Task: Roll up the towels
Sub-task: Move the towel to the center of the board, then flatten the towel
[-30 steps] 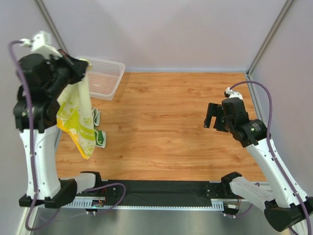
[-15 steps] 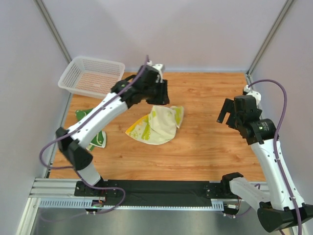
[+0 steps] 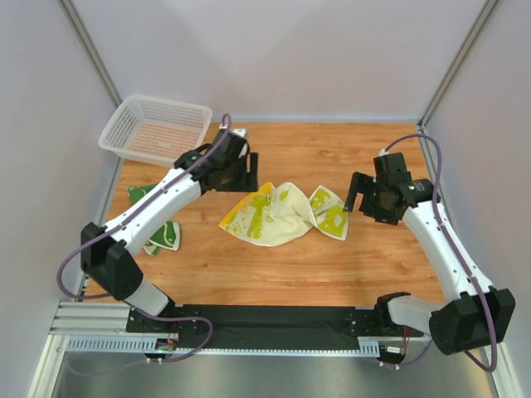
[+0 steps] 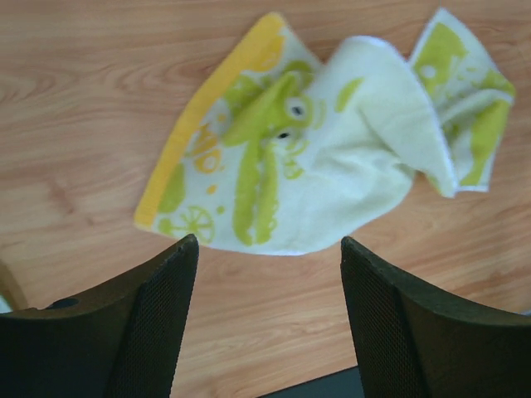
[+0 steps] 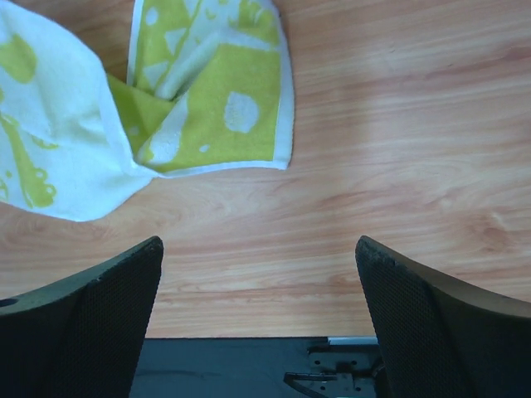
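Note:
A cream towel (image 3: 282, 214) with yellow-green prints and a yellow edge lies crumpled and partly folded in the middle of the wooden table (image 3: 332, 265). My left gripper (image 3: 249, 170) hovers open just behind its left end, and nothing sits between its fingers. In the left wrist view the towel (image 4: 332, 157) lies beyond the open left gripper (image 4: 269, 242). My right gripper (image 3: 357, 196) stands open beside the towel's right corner, apart from it. In the right wrist view that corner (image 5: 207, 99) lies ahead of the empty right gripper (image 5: 259, 242). Two more green-patterned towels (image 3: 162, 236) (image 3: 138, 195) lie at the left edge.
A white mesh basket (image 3: 158, 128) stands at the back left corner, just behind the left arm. Grey walls close in the table on three sides. A black rail (image 3: 274, 319) runs along the near edge between the arm bases.
The left arm swung from the far left, where it held the towel up, to the middle, opened and let the towel drop. The towel now lies more spread out. The right arm moved closer to it.

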Robot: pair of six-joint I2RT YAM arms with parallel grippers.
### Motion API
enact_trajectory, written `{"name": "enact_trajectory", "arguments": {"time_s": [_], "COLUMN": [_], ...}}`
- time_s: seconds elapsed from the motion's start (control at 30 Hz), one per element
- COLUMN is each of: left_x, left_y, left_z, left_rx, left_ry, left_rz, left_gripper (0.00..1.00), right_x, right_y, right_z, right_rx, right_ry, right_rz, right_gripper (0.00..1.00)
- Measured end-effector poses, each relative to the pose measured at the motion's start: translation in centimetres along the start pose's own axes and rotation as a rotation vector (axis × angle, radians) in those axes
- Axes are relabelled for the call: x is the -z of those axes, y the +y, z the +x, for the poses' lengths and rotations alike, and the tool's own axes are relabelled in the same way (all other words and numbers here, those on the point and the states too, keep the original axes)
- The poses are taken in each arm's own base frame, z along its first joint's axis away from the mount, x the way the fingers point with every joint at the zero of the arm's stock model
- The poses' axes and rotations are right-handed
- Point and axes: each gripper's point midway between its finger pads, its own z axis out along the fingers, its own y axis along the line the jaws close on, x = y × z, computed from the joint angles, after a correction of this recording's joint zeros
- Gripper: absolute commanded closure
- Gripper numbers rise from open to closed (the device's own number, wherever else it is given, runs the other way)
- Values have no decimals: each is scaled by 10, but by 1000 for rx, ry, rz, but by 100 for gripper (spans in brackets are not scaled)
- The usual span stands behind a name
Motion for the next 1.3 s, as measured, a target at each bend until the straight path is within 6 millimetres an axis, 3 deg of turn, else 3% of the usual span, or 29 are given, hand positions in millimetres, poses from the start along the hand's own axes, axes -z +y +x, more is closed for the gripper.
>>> {"name": "enact_trajectory", "arguments": {"time_s": [0.17,0.3,0.4,0.57,0.73,0.87,1.0,1.03,1.1,1.13,1.3], "left_x": [-9,-30,-44,-81,-112,-129,-143,-146,-152,-154,-170], "left_y": [89,121,121,105,88,82,80,81,80,79,75], "left_z": [41,81,83,31,-24,-44,-44,-40,-34,-32,-28], "left_rx": [168,232,241,237,210,188,168,163,145,136,84], "left_ry": [57,160,188,152,92,88,112,125,151,163,203], "left_rz": [-158,-225,-219,-168,-116,-96,-83,-80,-63,-58,-12], "left_gripper": [25,25,26,28,29,30,32,32,32,32,30], "right_x": [-39,-58,-68,-87,-105,-121,-135,-137,-139,-140,-145], "right_y": [14,29,38,23,-4,-5,-5,-5,-3,-3,2], "right_z": [33,41,35,32,58,78,88,90,89,89,88], "right_rx": [0,18,22,-96,-171,-191,-203,-206,-209,-211,-212], "right_ry": [185,254,257,244,315,380,416,425,426,428,439], "right_rz": [-31,-44,-33,2,67,63,66,70,62,59,39], "right_gripper": [0,0,0,2,16,23,30,39,46,56,78]}}
